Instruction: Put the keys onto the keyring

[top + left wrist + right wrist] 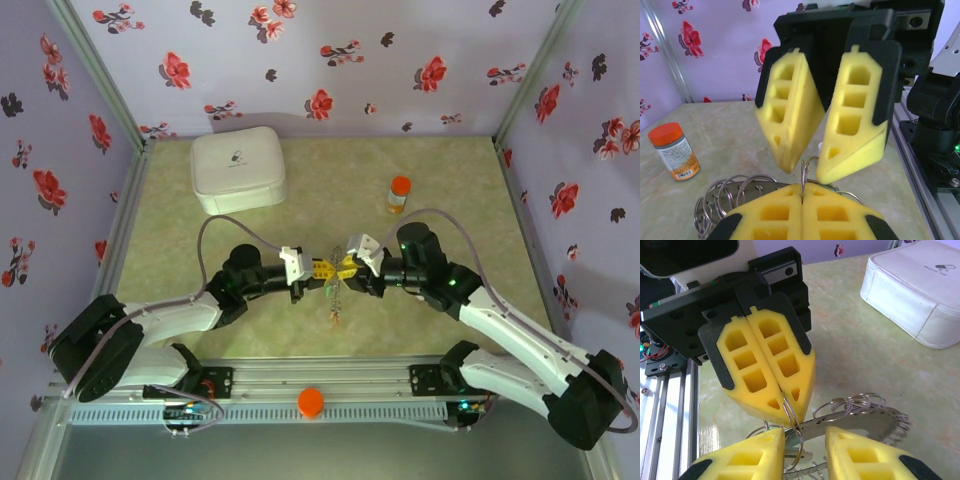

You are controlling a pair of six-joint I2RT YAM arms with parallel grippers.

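My left gripper [802, 194] is shut on a small wire split ring [803, 172] that stands upright between its yellow pads. That ring links to the keyring [860, 421], a flat grey metal band with holes that carries several thin wire loops [735, 192]. My right gripper [805, 457] is open, tip to tip with the left gripper [789, 415], its fingers on either side of the split ring and band. A metal key [799, 459] hangs just below. From above, both grippers [333, 270] meet mid-table with the keys [335, 302] dangling under them.
A white zipped case [238, 170] lies at the back left. An orange-capped bottle [399, 194] stands at the back right, and shows at the left of the left wrist view [672, 150]. An orange cap [311, 401] sits on the front rail.
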